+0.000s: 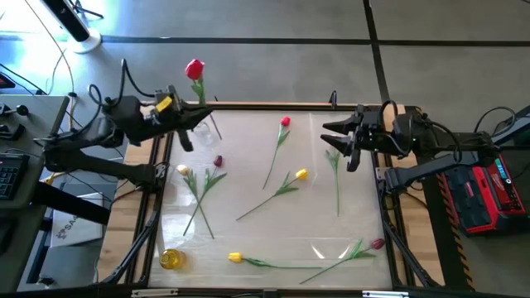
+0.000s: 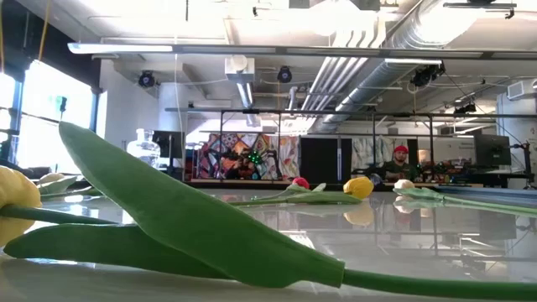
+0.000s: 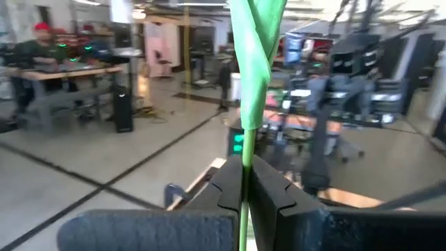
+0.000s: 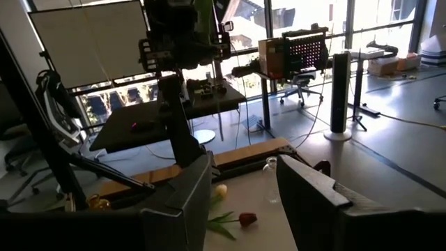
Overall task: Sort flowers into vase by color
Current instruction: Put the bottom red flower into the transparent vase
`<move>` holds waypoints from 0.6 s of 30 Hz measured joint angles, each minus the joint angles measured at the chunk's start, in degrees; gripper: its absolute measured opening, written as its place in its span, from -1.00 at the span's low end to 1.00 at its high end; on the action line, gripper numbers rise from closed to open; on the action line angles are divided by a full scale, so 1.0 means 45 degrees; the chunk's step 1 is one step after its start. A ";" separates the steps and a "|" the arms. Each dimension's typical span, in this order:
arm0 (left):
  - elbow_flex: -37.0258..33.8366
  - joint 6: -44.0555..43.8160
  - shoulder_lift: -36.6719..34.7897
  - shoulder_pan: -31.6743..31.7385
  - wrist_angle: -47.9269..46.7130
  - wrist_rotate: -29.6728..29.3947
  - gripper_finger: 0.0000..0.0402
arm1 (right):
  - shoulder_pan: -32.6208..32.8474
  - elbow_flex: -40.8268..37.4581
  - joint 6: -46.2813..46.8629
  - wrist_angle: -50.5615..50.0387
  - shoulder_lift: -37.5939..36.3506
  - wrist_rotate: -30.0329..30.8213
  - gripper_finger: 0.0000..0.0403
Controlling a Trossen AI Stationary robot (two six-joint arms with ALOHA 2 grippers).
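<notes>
My left gripper (image 1: 201,110) hovers at the table's far left corner, shut on a red tulip whose head (image 1: 195,69) stands above it. In the left wrist view the green leaf (image 3: 254,56) rises past my left gripper (image 3: 245,188). My right gripper (image 1: 330,135) is open above the table's right side, by a green stem (image 1: 336,178), touching nothing; its fingers (image 4: 188,195) stand apart. Lying flat on the table are a red tulip (image 1: 285,122), two yellow ones (image 1: 301,175) (image 1: 235,257), two maroon ones (image 1: 218,161) (image 1: 378,244) and a cream one (image 1: 183,170). My left gripper pinches the red tulip's thin green stem (image 3: 244,164) between its two fingers, which lie across it, coming level from the table's left. The tulip is lifted clear and stands nearly upright, with leaf and head above the fingers.
A small yellow vessel (image 1: 170,258) stands at the near left corner and a clear glass one (image 4: 270,167) near the far left. In the low view a yellow tulip (image 2: 13,197) and its broad leaf (image 2: 185,226) lie close to the camera. A person (image 2: 400,159) sits far behind.
</notes>
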 joint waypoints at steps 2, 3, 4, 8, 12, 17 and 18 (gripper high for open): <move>-0.0391 0.0000 0.0073 0.0000 0.0271 -0.0478 -1.00 | 0.0000 0.0000 0.0000 -0.0031 0.0000 -0.0004 -0.24; -0.0576 0.0000 0.0117 0.0000 0.0401 -0.0671 -1.00 | 0.0000 0.0000 0.0000 -0.0055 0.0000 -0.0004 -0.24; -0.0767 0.0017 0.0149 0.0005 0.0616 -0.0827 -1.00 | 0.0000 0.0000 0.0000 -0.0058 0.0000 -0.0005 -0.24; -0.1490 0.0029 0.0291 0.0005 0.1948 -0.1515 -1.00 | 0.0000 0.0000 -0.0004 -0.0057 0.0000 -0.0009 -0.24; -0.1556 0.0124 0.0408 0.0005 0.2111 -0.1915 -1.00 | 0.0000 0.0000 -0.0005 -0.0058 0.0000 -0.0009 -0.24; -0.1551 0.0686 0.0314 0.0005 0.1931 -0.1928 -1.00 | 0.0000 0.0000 -0.0005 -0.0058 0.0000 -0.0013 -0.24; -0.1552 0.0794 0.0275 0.0005 0.1816 -0.1926 -1.00 | 0.0000 0.0000 -0.0005 -0.0060 0.0000 -0.0013 -0.24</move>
